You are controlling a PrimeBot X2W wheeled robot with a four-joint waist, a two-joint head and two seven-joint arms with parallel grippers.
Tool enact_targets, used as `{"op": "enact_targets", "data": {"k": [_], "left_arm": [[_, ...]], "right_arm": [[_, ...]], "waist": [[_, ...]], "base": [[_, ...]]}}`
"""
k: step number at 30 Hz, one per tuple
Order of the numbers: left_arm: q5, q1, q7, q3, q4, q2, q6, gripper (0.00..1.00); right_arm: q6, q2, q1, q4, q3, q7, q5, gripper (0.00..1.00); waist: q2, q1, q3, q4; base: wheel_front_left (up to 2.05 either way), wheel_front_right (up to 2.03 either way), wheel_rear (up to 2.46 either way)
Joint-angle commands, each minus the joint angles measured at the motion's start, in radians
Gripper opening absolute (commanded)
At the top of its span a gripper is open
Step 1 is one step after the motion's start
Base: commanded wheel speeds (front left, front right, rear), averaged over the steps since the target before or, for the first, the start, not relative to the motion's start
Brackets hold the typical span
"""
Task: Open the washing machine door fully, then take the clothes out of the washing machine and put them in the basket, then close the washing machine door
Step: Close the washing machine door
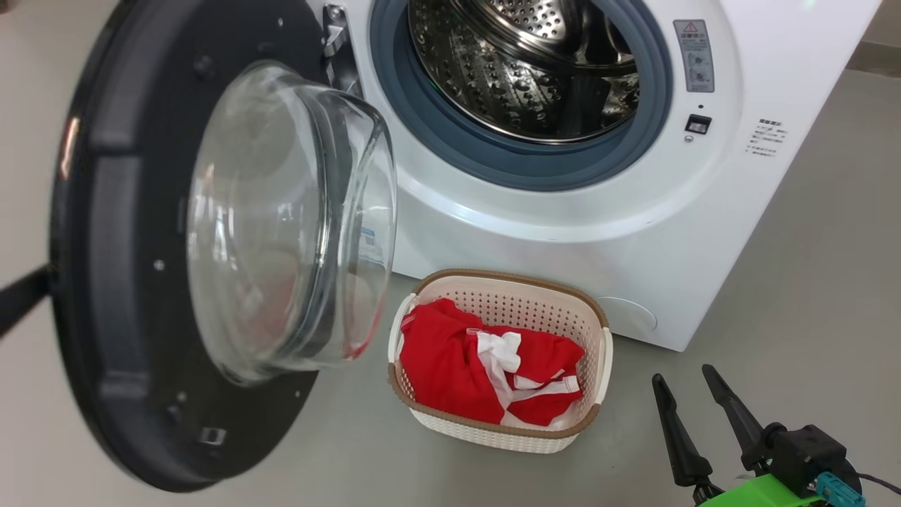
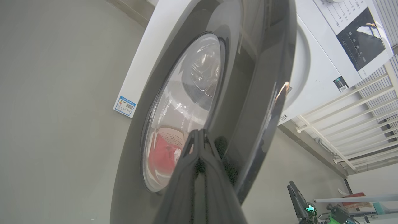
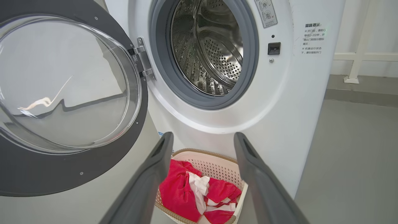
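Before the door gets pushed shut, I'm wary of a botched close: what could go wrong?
The shut left pincer seems only to lean on the door, whose rim is glossy, so it may slip off. The basket stands near the door's lower edge, so the swing might clip it.

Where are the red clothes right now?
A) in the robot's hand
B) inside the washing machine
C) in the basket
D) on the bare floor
C: the red clothes lie in the basket on the floor in front of the washing machine, and the part of the drum that shows has no clothes in it.
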Motion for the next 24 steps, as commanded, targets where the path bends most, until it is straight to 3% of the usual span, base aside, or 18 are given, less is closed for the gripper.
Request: {"op": "enact_targets", "data": {"k": [1, 10, 22, 24], "left_arm": [[-0.010, -0.015, 0.013, 0.029, -0.054, 0.035, -0.007, 0.00], [-0.031, -0.027, 0.005, -0.015, -0.211, -0.016, -0.007, 0.00], [-0.004, -0.003, -0.047, -0.022, -0.206, -0.010, -0.007, 0.00], [0.005, 0.007, -0.067, -0.024, -0.198, -0.010, -0.007, 0.04]], "right_arm": [[0.007, -0.003, -0.006, -0.028, 0.029, -0.006, 0.008, 1.00], [0.007, -0.003, -0.005, -0.031, 0.036, -0.006, 0.015, 1.00], [0.007, -0.002, -0.007, -0.034, 0.033, -0.006, 0.020, 1.00], [0.007, -0.002, -0.008, -0.031, 0.034, -0.006, 0.021, 1.00]], "waist": [[0.0000, 0.0000, -0.001, -0.007], [0.0000, 0.0000, 0.007, -0.029], [0.0000, 0.0000, 0.010, -0.036], [0.0000, 0.0000, 0.008, -0.033]], "base": [[0.00, 0.00, 0.00], [0.00, 0.00, 0.00], [0.00, 0.00, 0.00], [0.00, 0.00, 0.00]]}}
